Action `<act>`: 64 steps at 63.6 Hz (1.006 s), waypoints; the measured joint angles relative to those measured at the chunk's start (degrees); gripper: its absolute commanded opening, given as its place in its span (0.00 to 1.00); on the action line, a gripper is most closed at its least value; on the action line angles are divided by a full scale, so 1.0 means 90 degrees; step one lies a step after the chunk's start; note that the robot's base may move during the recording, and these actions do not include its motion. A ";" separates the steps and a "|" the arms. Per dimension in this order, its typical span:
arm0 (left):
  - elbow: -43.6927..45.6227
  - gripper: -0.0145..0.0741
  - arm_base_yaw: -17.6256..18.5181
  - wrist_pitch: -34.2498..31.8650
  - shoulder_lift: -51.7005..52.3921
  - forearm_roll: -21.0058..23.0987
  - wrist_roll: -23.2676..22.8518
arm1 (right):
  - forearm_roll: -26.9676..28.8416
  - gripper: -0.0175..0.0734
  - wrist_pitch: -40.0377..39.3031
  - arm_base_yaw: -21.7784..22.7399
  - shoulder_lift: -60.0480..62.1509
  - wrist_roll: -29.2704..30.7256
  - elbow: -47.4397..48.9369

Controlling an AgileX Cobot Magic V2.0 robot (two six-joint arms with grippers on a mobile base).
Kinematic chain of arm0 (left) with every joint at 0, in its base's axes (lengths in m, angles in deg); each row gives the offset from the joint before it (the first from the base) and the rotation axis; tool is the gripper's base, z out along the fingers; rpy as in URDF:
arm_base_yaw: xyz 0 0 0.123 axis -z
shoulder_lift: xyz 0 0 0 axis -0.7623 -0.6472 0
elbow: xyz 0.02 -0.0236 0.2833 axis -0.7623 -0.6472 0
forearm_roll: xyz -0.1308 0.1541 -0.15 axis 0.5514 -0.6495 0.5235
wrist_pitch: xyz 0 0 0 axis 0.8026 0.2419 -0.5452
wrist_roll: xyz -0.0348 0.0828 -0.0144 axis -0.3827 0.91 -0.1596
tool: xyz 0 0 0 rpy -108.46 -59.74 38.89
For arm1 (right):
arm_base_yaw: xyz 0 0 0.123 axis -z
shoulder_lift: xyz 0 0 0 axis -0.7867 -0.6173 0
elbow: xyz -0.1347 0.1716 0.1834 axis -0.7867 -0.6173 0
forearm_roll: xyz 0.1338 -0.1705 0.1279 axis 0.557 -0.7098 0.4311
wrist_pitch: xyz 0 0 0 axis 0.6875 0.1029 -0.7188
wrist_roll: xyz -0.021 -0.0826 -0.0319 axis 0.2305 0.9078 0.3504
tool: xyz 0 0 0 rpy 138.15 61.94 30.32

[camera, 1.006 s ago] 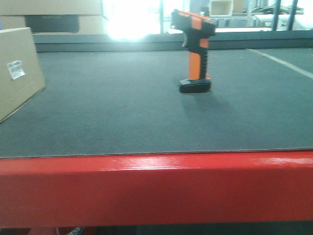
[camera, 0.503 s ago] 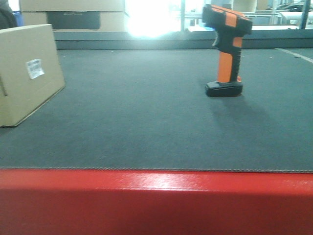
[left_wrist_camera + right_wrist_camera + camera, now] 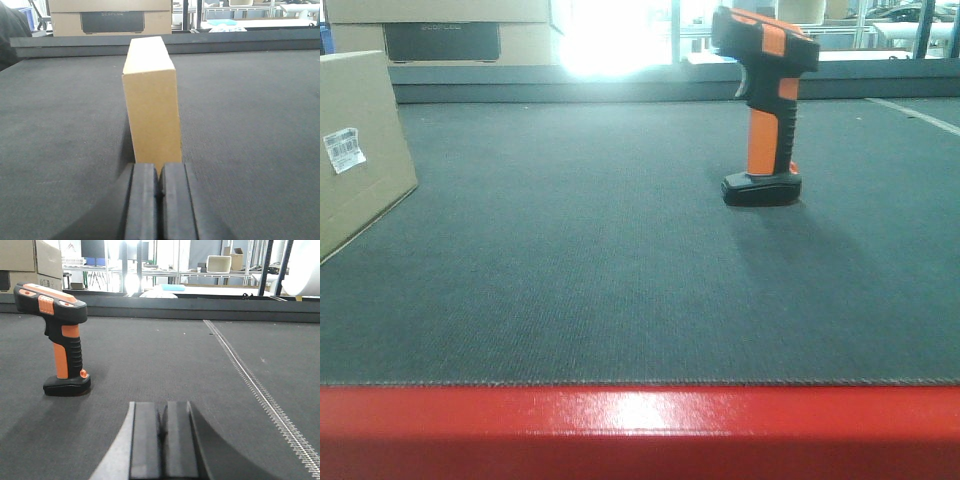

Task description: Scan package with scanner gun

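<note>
Both grippers are shut tight and hold nothing. In the left wrist view, the left gripper (image 3: 159, 192) has its two black pads pressed together. The package (image 3: 152, 107) stands right in front of it, narrow end toward it, and is not touched. In the right wrist view, the right gripper (image 3: 162, 432) looks the same. The scanner gun (image 3: 64, 340) stands up on its flat foot, off to the left and a little way ahead. From the front, the box sits at the far left of the dark mat (image 3: 570, 260), and its white label (image 3: 344, 149) shows. Box and gun are well apart.

I think the job is at the very start, because nothing is picked up yet. Next, the right gripper needs to open, move over to the orange handle, and grab it without knocking the gun over.
</note>
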 measured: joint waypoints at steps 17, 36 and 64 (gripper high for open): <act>0.0000 0.04 0.0000 0.0000 0.0000 0.0000 0.0000 | 0.0000 0.02 0.0010 0.0000 0.0000 0.0000 0.0000; 0.0000 0.04 0.0000 0.0000 0.0000 0.0000 0.0000 | 0.0000 0.02 0.0010 -0.0123 0.0000 0.0000 0.0000; 0.0000 0.04 0.0000 0.0000 0.0000 0.0000 0.0000 | 0.0000 0.02 0.0010 -0.0281 0.0000 0.0000 0.0000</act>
